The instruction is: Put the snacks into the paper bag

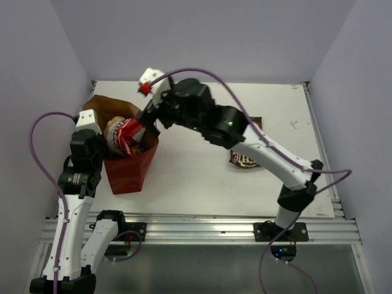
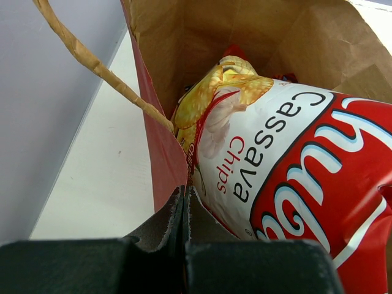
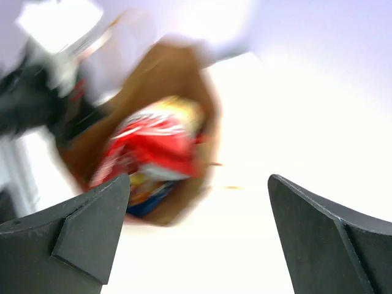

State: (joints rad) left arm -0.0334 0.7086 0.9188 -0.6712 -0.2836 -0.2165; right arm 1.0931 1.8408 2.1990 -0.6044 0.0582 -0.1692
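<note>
White desk (image 1: 202, 177), lilac walls (image 1: 202, 37). We see our left fingers (image 2: 153, 236) clenched on the rim of the red paper bag (image 1: 128, 174), the cassava chips bag (image 2: 275, 165) just beyond them inside; our right fingers (image 3: 86, 226) spread wide above its mouth.

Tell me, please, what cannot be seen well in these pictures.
1) Bottom of the paper bag: every view, hidden by the cassava chips bag and the bag's walls; snacks beneath cannot be counted.
2) Dark brown bag on the table: top view, mostly covered by the right arm.
3) Right wrist view: blurred by motion; print in the bag unreadable.
</note>
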